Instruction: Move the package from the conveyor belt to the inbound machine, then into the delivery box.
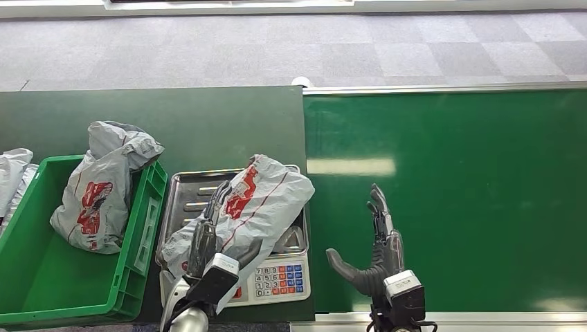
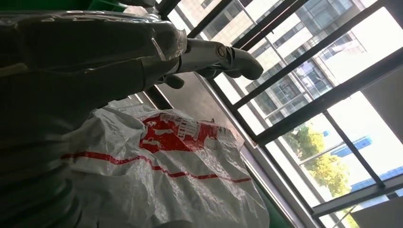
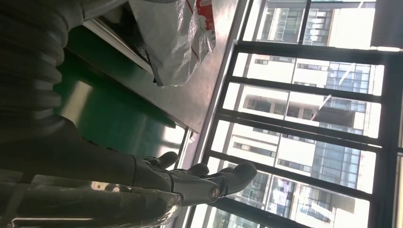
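Crinkled glossy plastic package (image 1: 259,200)

A parcel-sorting station in an office-like building: a green conveyor belt (image 1: 443,200) at 3 o'clock, a weighing scale (image 1: 277,277) with keypad, a green crate (image 1: 149,214) at 9 o'clock, grey carpet tiles (image 1: 277,48) at 12 o'clock, tall windows (image 3: 309,109).

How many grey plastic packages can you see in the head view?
3: one package on the scale under the left hand, one in the green box, one beyond the box's left wall. Others may be hidden.
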Tool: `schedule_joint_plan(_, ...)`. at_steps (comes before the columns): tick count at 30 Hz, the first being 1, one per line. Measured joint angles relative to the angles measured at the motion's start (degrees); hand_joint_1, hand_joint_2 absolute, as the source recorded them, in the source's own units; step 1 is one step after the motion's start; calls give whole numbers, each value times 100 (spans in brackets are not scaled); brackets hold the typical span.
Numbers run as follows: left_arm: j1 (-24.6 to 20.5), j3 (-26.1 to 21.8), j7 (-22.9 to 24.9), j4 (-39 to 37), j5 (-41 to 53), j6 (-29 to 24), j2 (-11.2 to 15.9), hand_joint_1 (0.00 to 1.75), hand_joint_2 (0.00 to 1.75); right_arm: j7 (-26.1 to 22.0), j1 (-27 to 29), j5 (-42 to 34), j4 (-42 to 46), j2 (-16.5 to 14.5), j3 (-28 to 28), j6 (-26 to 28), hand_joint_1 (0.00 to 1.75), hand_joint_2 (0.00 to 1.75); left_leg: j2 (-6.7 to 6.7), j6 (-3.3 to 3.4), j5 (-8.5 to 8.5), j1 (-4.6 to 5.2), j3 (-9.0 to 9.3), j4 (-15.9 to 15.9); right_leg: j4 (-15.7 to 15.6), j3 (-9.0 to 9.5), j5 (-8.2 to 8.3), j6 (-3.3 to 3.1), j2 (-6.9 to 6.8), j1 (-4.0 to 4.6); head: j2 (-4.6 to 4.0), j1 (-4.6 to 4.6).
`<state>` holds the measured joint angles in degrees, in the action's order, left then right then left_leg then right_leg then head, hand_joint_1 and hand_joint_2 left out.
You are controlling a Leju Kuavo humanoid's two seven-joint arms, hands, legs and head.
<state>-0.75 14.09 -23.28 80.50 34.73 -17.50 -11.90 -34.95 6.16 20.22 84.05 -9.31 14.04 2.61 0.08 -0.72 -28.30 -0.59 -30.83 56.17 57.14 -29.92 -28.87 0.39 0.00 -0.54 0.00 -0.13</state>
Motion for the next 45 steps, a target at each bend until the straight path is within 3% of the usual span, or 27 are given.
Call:
schedule_joint_plan(12, 34, -87, 21, 3, -94, -19, -1, 174, 175, 4, 17, 15, 16, 0, -9, -1, 0, 175, 0, 0, 0, 0, 0, 0, 0, 0, 0, 0, 0, 0, 0, 0)
schedule_joint_plan(15, 36, -109, -41, 16, -245, 18, -1, 166, 175, 7, 18, 22, 16, -1, -10, 3, 0, 175, 0, 0, 0, 0, 1, 0, 0, 0, 0, 0, 0, 0, 0, 0)
schedule_joint_plan(18, 59, -130, -246, 109, -520, 129, -1, 146, 175, 10, 22, 23, 16, -1, -12, 15, 0, 175, 1, 0, 0, 0, 1, 0, 0, 0, 0, 0, 0, 0, 0, 0)
schedule_joint_plan(19, 73, -138, -324, 168, -607, 169, -1, 123, 175, 12, 25, 25, 16, 0, -12, 20, 0, 175, 1, 0, 0, 0, 0, 0, 0, 0, 0, 0, 0, 0, 0, 0)
schedule_joint_plan(22, 130, -157, -508, 443, -785, 247, 9, 19, 175, 16, 47, 37, 16, 0, -13, 36, 0, 175, 0, 0, 0, 0, 0, 0, 0, 0, 0, 0, 0, 0, 0, 1)
schedule_joint_plan(23, 150, -162, -548, 554, -823, 262, 16, 3, 175, 18, 59, 39, 17, 0, -13, 40, 0, 175, 0, 0, 0, 0, 0, 0, 0, 0, 0, 0, 0, 0, 0, 1)
schedule_joint_plan(29, 195, -158, -413, 1066, -319, 135, 88, 0, 175, 26, 122, 70, 44, 1, -12, 112, 0, 175, 0, 0, 0, 0, 1, 0, 0, 0, 0, 0, 0, 0, 0, 0)
schedule_joint_plan(36, 87, -54, 540, 1047, 1309, 59, 274, 0, 175, 67, 170, 250, 116, 7, -10, 242, 0, 175, 1, 0, 1, 0, 3, 0, 0, 0, 0, 0, 0, 0, 0, 1)
schedule_joint_plan(42, -16, 32, 1698, 741, 2600, 549, 361, 0, 175, 149, 177, 438, 128, 9, -7, 278, 0, 175, 2, 0, 1, 0, 3, 0, 0, 0, 0, 0, 1, 0, 0, 1)
schedule_joint_plan(45, -45, 33, 1922, 561, 2848, 684, 368, 0, 175, 190, 177, 501, 128, 8, -4, 281, 0, 175, 1, 0, 1, 0, 3, 0, 0, 0, 0, 0, 0, 0, 0, 1)
